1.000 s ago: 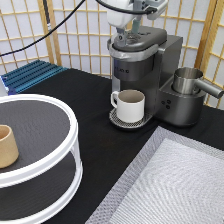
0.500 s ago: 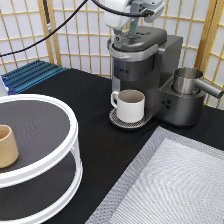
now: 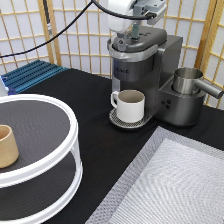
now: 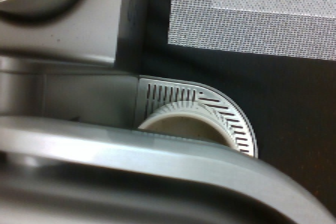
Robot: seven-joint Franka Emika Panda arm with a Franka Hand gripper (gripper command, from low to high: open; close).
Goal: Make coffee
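The grey coffee machine [image 3: 145,55] stands at the top middle of the exterior view with its lid down. A cream mug with a handle [image 3: 131,105] sits on the machine's round drip tray [image 3: 116,120] under the spout. My gripper [image 3: 134,36] is right above the machine's lid, at its top front, touching or almost touching it. The white coffee pod is hidden or out of view. The wrist view looks down past the lid's edge [image 4: 112,165] onto the mug's rim [image 4: 187,125] and the slotted drip tray [image 4: 221,107].
A white round two-tier stand [image 3: 65,165] fills the exterior view's bottom left, with a tan handleless cup [image 3: 6,146] on its upper shelf. A metal pitcher [image 3: 189,80] sits on the machine's right side. A grey mesh mat [image 3: 175,185] lies bottom right. A blue rack [image 3: 30,75] is at the left.
My gripper has come down a little and shifted slightly to the exterior view's right above the machine's lid. The mug, machine and cup have not moved.
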